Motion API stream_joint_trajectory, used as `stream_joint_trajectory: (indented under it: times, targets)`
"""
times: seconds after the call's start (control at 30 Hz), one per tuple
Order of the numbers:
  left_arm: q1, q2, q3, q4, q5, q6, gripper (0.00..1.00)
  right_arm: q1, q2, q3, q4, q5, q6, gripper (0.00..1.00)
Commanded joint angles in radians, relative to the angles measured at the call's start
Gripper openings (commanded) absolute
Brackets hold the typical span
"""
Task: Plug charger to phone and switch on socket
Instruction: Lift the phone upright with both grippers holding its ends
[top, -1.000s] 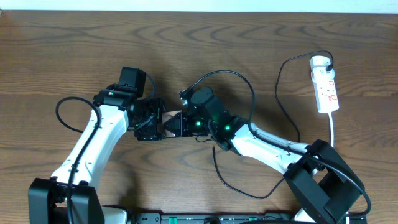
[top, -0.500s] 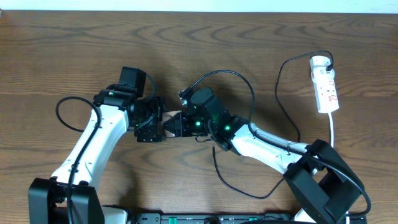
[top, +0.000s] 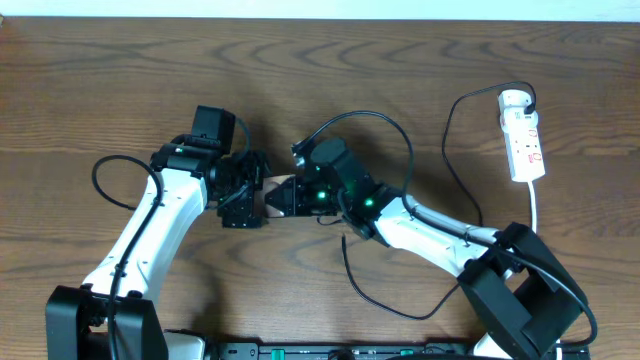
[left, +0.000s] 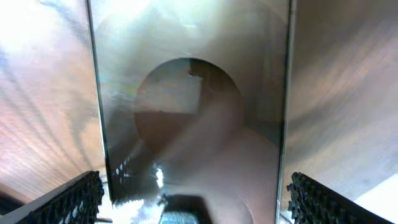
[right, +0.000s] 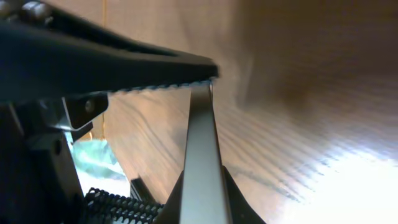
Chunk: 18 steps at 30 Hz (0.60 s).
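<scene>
Left hand (top: 245, 192) is standing released, fingers (left: 74, 199) flanking the phone (top: 274, 193) at the middle of the surface (top: 400, 60), without contact. Right hand (top: 290, 197) is clenching at the phone's other end, contents indiscernible; the charger (top: 380, 118) is arcing beside its wrist.

My left arm (top: 150, 225) and right arm (top: 430, 230): white tube links, black joint housings, chunky black bases (top: 525, 295). A thin black cable (top: 108, 172) loops off the left elbow. Green lights (top: 318, 197) glow on the black right wrist. Left fingers (left: 68, 202) are black with a fine ridged grid. Right finger (right: 124, 62) is a smooth black blade with a tiny sawtooth edge, and round metal screws (right: 31, 9) sit at its root.
</scene>
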Motion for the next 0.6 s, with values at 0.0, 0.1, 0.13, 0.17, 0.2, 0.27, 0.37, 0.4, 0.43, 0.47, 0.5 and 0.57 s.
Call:
stream_joint_trajectory:
  times: [0.0, 0.1, 0.13, 0.17, 0.2, 0.27, 0.37, 0.4, 0.43, 0.47, 0.5, 0.57]
  targets:
    - [0.000, -0.025, 0.029, 0.035, 0.054, 0.025, 0.93, -0.045, -0.005, 0.015, 0.013, -0.020, 0.027, 0.01]
    - [0.000, -0.047, 0.029, 0.047, 0.053, 0.026, 0.93, -0.074, -0.005, 0.015, 0.013, -0.020, 0.028, 0.01]
    - [0.000, -0.058, 0.029, 0.052, 0.053, 0.027, 0.93, -0.087, -0.005, 0.015, 0.013, -0.020, 0.037, 0.01]
    - [0.000, -0.069, 0.029, 0.057, 0.053, 0.029, 0.93, -0.098, -0.005, 0.015, 0.013, -0.020, 0.045, 0.01]
    - [0.000, -0.080, 0.029, 0.061, 0.053, 0.032, 0.93, -0.111, -0.005, 0.015, 0.013, -0.020, 0.048, 0.01]
    - [0.000, -0.107, 0.029, 0.082, 0.053, 0.053, 0.93, -0.136, -0.005, 0.015, 0.013, -0.020, 0.068, 0.01]
    - [0.000, -0.148, 0.029, 0.119, 0.053, 0.084, 0.93, -0.176, -0.005, 0.015, 0.014, -0.020, 0.131, 0.01]
    - [0.000, -0.162, 0.029, 0.137, 0.053, 0.106, 0.93, -0.191, -0.005, 0.015, 0.014, -0.020, 0.168, 0.01]
    - [0.000, -0.180, 0.029, 0.179, 0.052, 0.155, 0.93, -0.215, -0.005, 0.015, 0.019, -0.022, 0.247, 0.01]
    - [0.000, -0.187, 0.029, 0.203, 0.052, 0.182, 0.93, -0.225, -0.005, 0.015, 0.021, -0.026, 0.289, 0.01]
    - [0.000, -0.192, 0.029, 0.225, 0.052, 0.203, 0.93, -0.237, -0.005, 0.015, 0.029, -0.036, 0.332, 0.01]
    - [0.000, -0.196, 0.029, 0.263, 0.053, 0.245, 0.93, -0.257, -0.005, 0.015, 0.055, -0.058, 0.431, 0.01]
